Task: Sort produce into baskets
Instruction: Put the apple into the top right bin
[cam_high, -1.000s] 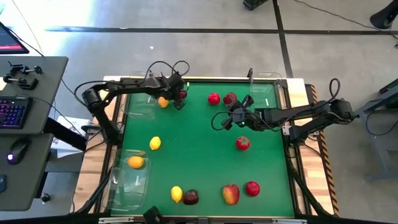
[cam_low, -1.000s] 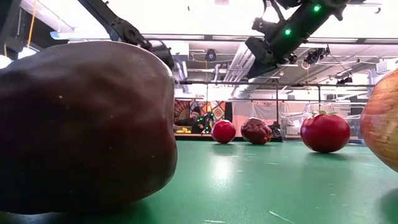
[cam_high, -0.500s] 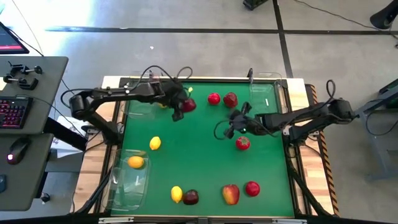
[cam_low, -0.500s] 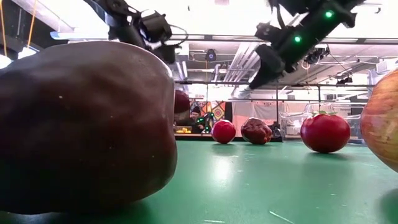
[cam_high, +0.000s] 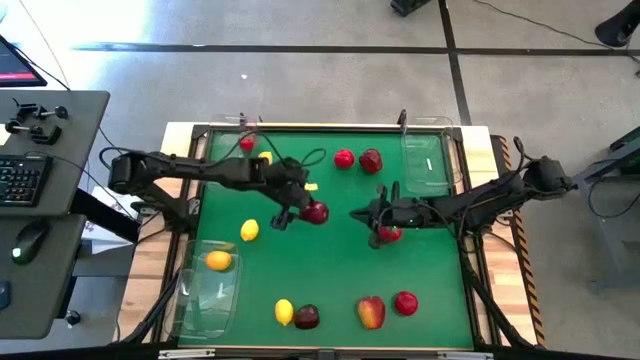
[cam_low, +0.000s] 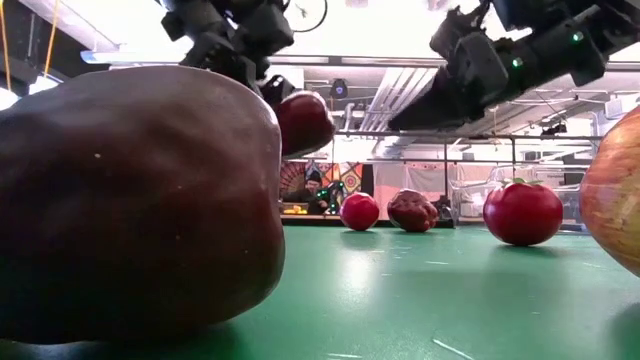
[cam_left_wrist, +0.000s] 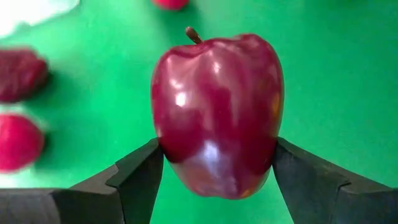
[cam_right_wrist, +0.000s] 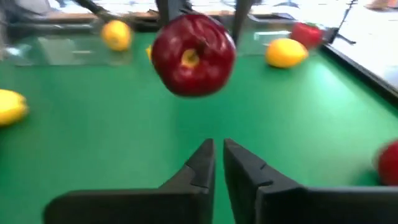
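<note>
Swung from the far-left corner toward mid-worktop (cam_high: 430, 290): left gripper (cam_high: 300, 212), clamped on a dark red apple (cam_high: 317, 212) and carrying it above the green. Held well above the table near a bright red fruit (cam_high: 390, 233): right gripper (cam_right_wrist: 214, 158), fingers nearly together, empty. Risks: apple slipping from the smooth two-point pinch; arms converging mid-worktop and colliding.
</note>
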